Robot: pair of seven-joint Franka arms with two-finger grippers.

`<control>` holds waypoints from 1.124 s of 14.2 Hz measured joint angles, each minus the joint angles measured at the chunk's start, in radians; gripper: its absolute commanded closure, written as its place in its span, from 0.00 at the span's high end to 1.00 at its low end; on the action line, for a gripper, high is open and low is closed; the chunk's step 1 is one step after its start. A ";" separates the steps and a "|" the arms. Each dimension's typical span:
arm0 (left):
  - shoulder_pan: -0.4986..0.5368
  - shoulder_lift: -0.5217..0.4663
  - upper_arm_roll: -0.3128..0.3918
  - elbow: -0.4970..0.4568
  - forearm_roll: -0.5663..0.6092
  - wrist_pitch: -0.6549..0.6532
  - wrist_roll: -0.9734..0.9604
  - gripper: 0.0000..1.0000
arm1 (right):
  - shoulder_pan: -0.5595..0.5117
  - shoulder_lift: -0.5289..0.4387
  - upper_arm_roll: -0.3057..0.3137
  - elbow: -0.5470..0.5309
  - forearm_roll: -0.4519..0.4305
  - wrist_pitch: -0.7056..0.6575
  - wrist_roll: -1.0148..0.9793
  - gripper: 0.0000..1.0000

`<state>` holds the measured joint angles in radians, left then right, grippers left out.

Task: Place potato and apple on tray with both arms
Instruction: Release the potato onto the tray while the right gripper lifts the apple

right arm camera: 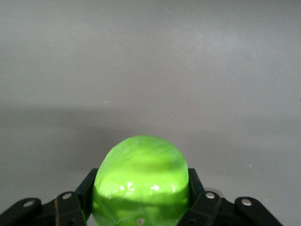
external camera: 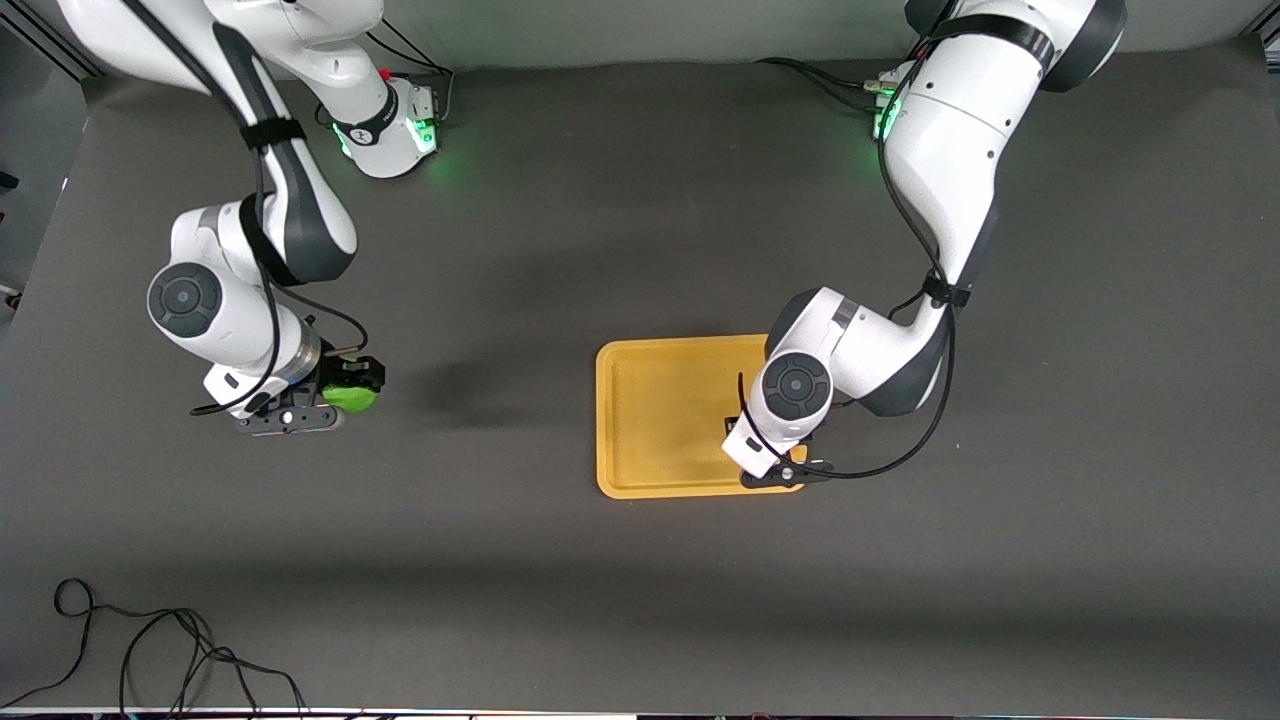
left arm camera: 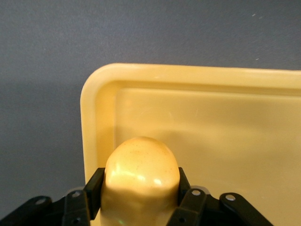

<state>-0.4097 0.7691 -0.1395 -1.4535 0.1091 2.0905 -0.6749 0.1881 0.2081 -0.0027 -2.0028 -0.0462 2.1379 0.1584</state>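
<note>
The dark table (external camera: 640, 230) lies bare between the right gripper (external camera: 345, 395) and the tray (external camera: 660, 420). At the tray's three o'clock edge, the left gripper (external camera: 775, 455) hangs in the way.

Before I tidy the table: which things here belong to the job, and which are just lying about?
Job:
potato, in left gripper over the tray
apple, in right gripper, over bare table

Lying about:
black cable, at the table edge nearest the front camera

dark table (external camera: 620, 590), loose black cable (external camera: 160, 650)
</note>
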 measured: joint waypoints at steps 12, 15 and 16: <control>0.000 0.008 0.000 0.002 0.005 0.005 -0.027 1.00 | 0.092 0.031 0.007 0.235 0.101 -0.216 0.066 0.46; 0.001 -0.011 0.001 0.026 0.007 -0.008 -0.027 1.00 | 0.129 0.050 0.009 0.261 0.112 -0.218 0.116 0.46; 0.002 -0.022 0.001 0.036 0.010 -0.021 -0.027 1.00 | 0.152 0.064 0.009 0.280 0.113 -0.217 0.154 0.46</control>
<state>-0.4081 0.7470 -0.1384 -1.4172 0.1195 2.0696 -0.7020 0.3402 0.2723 0.0062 -1.7229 0.0666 1.9207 0.3127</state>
